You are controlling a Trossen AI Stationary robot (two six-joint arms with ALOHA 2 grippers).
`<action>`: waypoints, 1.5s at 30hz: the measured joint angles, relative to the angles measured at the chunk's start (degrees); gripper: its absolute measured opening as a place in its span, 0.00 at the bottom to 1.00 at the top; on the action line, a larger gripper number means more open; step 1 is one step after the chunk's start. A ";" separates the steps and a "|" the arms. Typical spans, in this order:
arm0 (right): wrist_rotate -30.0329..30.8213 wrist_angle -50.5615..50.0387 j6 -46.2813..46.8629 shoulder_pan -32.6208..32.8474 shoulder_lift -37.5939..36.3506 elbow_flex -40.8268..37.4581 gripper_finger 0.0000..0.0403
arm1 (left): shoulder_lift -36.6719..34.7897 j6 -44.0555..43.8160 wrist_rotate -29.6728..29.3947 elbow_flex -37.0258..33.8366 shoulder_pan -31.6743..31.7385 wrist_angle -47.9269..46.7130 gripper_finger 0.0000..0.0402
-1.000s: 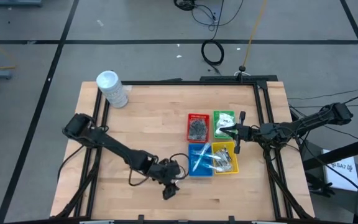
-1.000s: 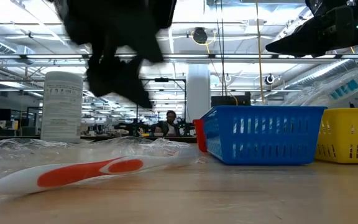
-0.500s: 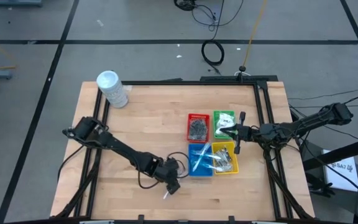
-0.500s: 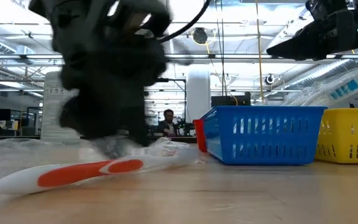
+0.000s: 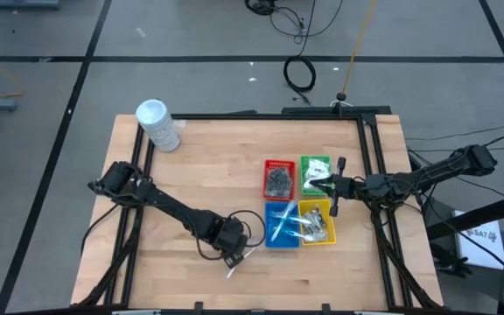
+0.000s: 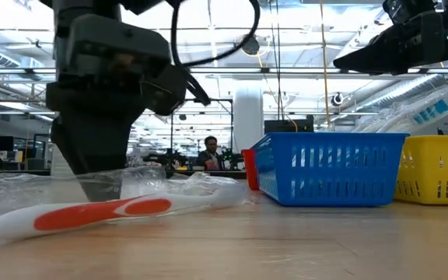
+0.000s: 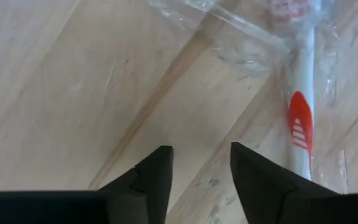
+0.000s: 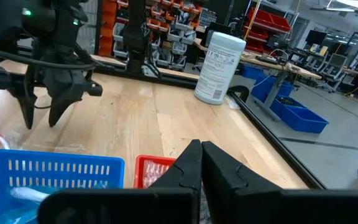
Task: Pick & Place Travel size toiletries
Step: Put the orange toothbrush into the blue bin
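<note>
Descending onto the bench, the left gripper [image 7: 197, 177] is now standing fingers-down with jaws apart on bare wood, narrower than a second ago and nothing between them. Just beside it the clear-wrapped white toothbrush with orange grip [image 6: 92, 214] is lying flat, so a grasp looks imminent, not made. Well apart, over the green tray [image 5: 315, 166], the right gripper [image 5: 311, 184] is waiting shut. The brush head is hard to make out in its wrapper.
</note>
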 joint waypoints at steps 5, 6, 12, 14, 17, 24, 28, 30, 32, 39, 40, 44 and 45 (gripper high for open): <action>0.00 0.37 0.00 0.00 -0.02 0.00 0.00 | -1.91 3.51 0.31 2.83 1.01 6.23 0.32; 0.00 0.41 0.00 0.00 -0.03 0.00 0.00 | -2.23 3.63 -0.39 4.45 1.05 5.87 0.31; 0.00 0.39 0.00 0.00 -0.02 0.00 0.00 | -0.91 6.22 -7.96 15.86 2.01 -0.46 0.21; 0.00 0.39 0.00 0.02 -0.02 0.00 0.00 | 0.45 9.50 -9.03 17.87 2.08 -0.59 0.17; 0.00 0.23 0.00 0.01 -0.03 0.00 0.00 | 2.59 11.92 -8.40 19.50 2.04 -0.75 0.11; 0.00 0.37 0.08 0.02 -0.04 0.00 0.00 | 7.35 13.74 -0.68 19.47 2.04 3.03 0.01; 0.00 0.36 0.33 0.02 -0.04 0.00 0.00 | 9.40 12.96 1.86 19.38 1.98 2.70 0.01; 0.00 0.37 0.37 0.02 -0.05 0.00 0.00 | 9.76 12.17 2.06 19.40 1.96 0.44 0.00; 0.00 0.37 0.39 0.02 -0.05 0.00 0.00 | 9.91 10.27 1.81 19.50 1.97 -4.30 0.01; 0.00 0.39 0.42 0.00 -0.07 0.00 0.00 | 9.18 6.94 -4.90 19.52 2.03 -25.31 0.01; 0.00 0.39 0.42 0.02 -0.07 0.00 0.00 | 9.21 6.49 -5.89 19.49 2.05 -28.09 0.02; -0.02 0.38 0.42 0.02 -0.07 0.02 0.00 | 9.31 2.37 -4.13 19.30 2.63 -37.60 0.00; -0.01 0.37 0.42 0.02 -0.07 0.02 0.00 | 9.31 0.36 -2.33 19.38 2.69 -38.80 0.00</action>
